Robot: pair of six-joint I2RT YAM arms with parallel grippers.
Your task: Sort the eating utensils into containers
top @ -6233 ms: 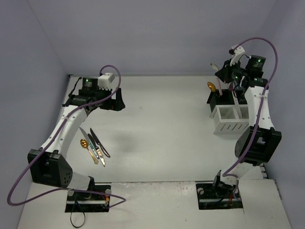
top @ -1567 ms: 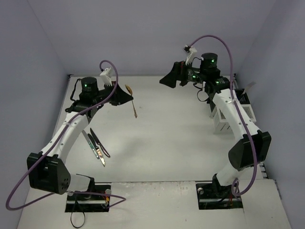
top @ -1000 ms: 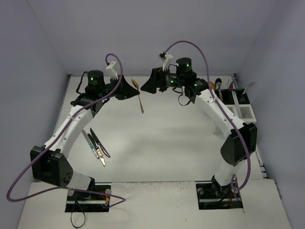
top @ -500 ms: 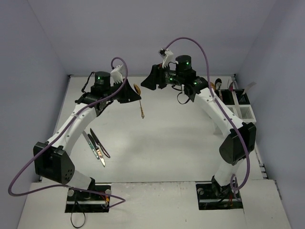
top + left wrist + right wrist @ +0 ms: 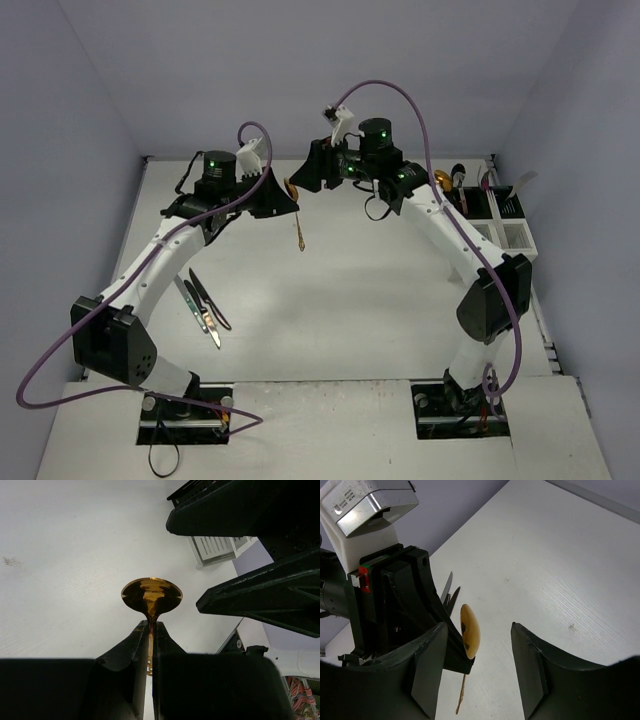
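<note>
- Above the counter, the left tool is clenched on a gold spoon. It pinches the neck just under the bowl, and its wrist camera shows both fingers tight on the metal.
- The spoon hangs close to upright. The bowl is on top and the slim handle points down below the left tool's fingers, off the counter.
- The right tool is spread wide and grasps nothing. It faces the spoon from the right, near it but not touching.
- In the right tool's own camera the bowl lines up with the gap between its fingers and shows its thin side.
- This looks like a hand-off about to happen. It turns on the right tool coming straight on toward the spoon, so that its fingers pass either side of the bowl and close on its two faces.
- The bowl is the only part clear above the left tool's grip on the neck.
- The bins stand well to the right of the spoon, on the right arm's side, so that arm is the nearer carrier.
- A few knives lie on the counter well to the left of the spoon, beside the left arm.
</note>
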